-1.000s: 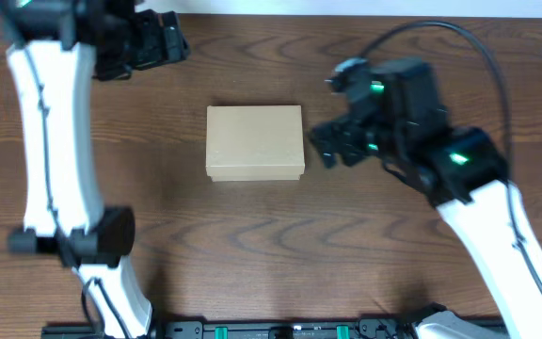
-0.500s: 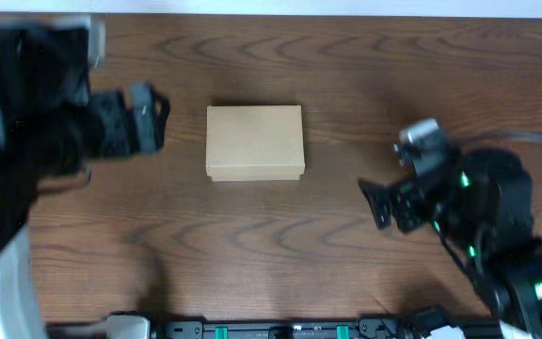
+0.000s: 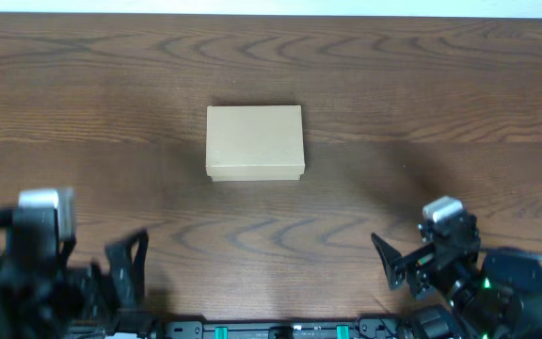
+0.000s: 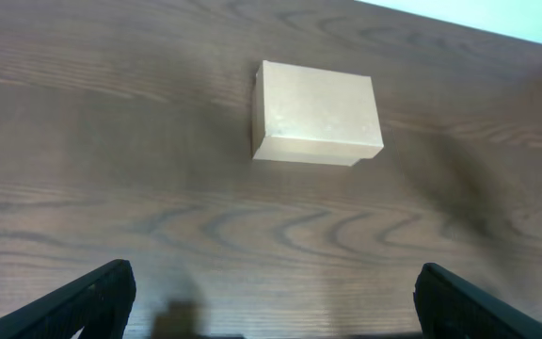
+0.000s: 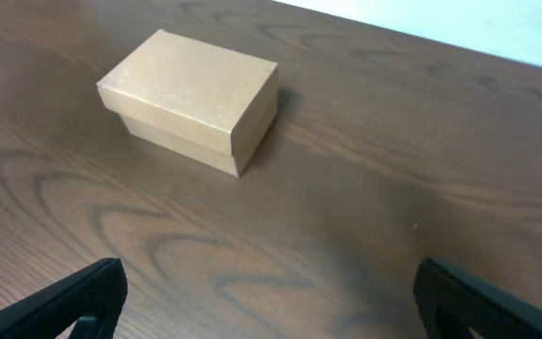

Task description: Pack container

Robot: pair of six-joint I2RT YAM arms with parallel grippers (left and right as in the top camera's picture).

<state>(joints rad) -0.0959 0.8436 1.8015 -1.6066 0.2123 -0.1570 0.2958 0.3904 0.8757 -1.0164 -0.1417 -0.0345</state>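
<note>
We see box (image 3: pixel 255 142) lid-shut, flat on bench (image 3: pixel 422 85), mid-centre. We mark left jaws spread wide, empty, at near-left edge; right jaws likewise wide apart, gripping nothing, at near-right edge. Both sit well apart from box.

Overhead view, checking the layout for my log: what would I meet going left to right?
left gripper → box → right gripper
</note>
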